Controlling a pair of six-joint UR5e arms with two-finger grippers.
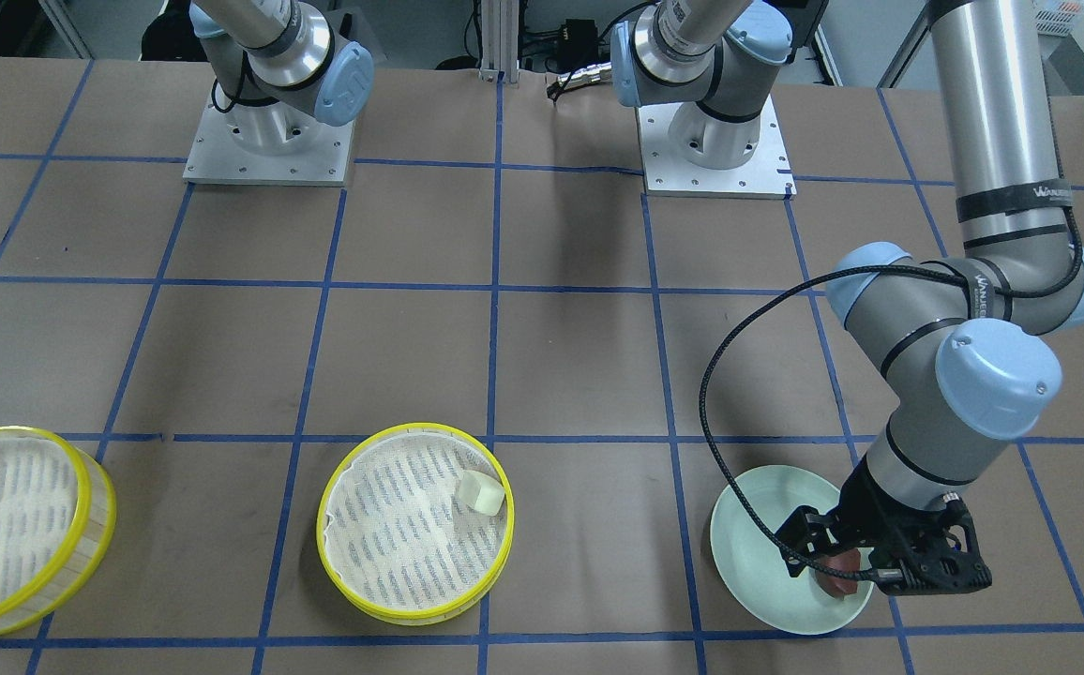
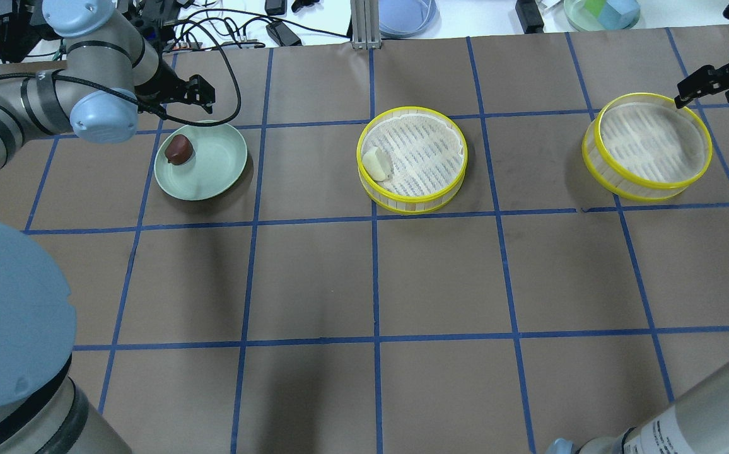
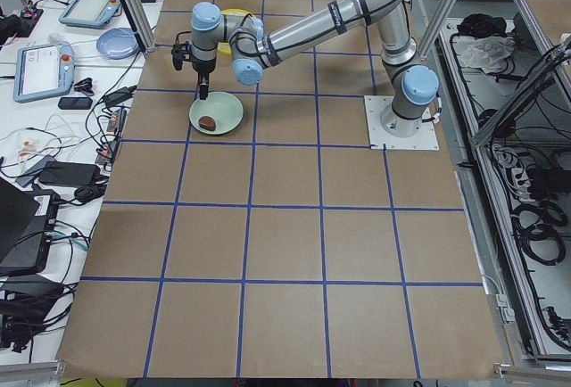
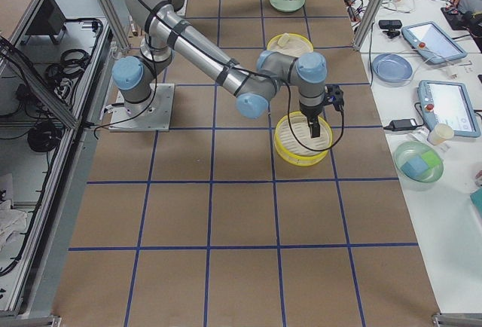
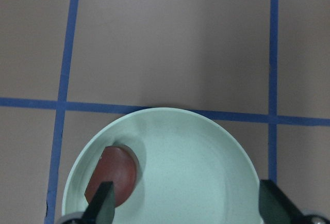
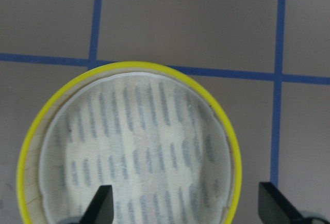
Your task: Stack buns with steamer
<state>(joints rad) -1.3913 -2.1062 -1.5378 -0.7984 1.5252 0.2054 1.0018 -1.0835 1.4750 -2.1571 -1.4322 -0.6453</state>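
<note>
- Hovering over a pale green round plate (image 5: 206,152), the left hand (image 5: 188,206) has its fingers spread wide, gripping nothing
- Dark reddish-brown blocky bun (image 5: 116,175) lies on that plate, directly under one fingertip of the left hand
- Right hand (image 6: 185,206) hangs likewise spread, holding nothing, above a yellow-rimmed round steamer tier with white mesh liner (image 6: 139,152)
- Cream-white bun (image 2: 377,162) sits in a second matching tier (image 2: 415,198), on the table (image 2: 440,277) between both hands

Left hand (image 1: 850,561) partly hides the brown bun (image 1: 839,584).
</note>
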